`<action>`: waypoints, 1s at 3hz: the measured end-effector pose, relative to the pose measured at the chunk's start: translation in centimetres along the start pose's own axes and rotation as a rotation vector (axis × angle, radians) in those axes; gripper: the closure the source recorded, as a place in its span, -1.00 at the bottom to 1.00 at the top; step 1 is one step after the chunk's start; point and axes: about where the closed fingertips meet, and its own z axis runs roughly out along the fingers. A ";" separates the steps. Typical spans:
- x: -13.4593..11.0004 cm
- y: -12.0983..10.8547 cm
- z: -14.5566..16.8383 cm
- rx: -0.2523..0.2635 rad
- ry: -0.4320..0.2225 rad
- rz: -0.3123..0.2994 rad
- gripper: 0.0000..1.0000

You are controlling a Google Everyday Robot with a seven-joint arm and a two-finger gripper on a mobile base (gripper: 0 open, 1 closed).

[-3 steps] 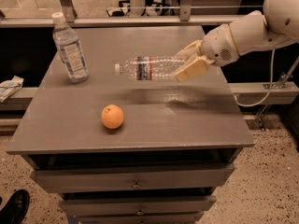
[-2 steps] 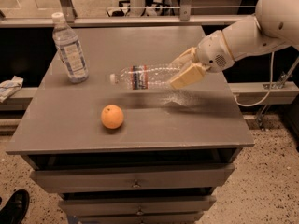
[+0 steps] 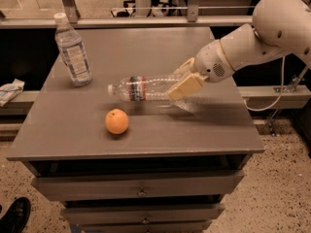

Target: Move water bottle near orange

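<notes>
The water bottle [image 3: 143, 88] is clear and ribbed, with a dark red-and-blue label band. It is held horizontally just above the grey table [image 3: 218, 130], cap pointing left. My gripper [image 3: 182, 81] is shut on its base end, its tan fingers [image 3: 186, 86] on either side. The orange [image 3: 117, 121] sits on the table below and left of the bottle, a short gap from the bottle's cap end.
A second bottle [image 3: 73, 49] with a pale blue-white label and white cap stands upright at the table's far left. Drawers [image 3: 141, 188] run below the table front. A shoe [image 3: 14, 215] shows at the bottom left on the floor. A railing runs behind the table.
My gripper has carried the water bottle left and down, closer to the table surface and nearer the orange. The orange and the other bottle have not moved.
</notes>
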 end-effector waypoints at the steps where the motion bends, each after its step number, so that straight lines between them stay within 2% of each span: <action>1: 0.0 0.4 0.5 -0.008 0.000 0.018 1.00; 2: -0.1 1.1 0.9 -0.036 -0.005 0.033 0.71; 3: -0.1 1.8 1.5 -0.058 -0.010 0.044 0.25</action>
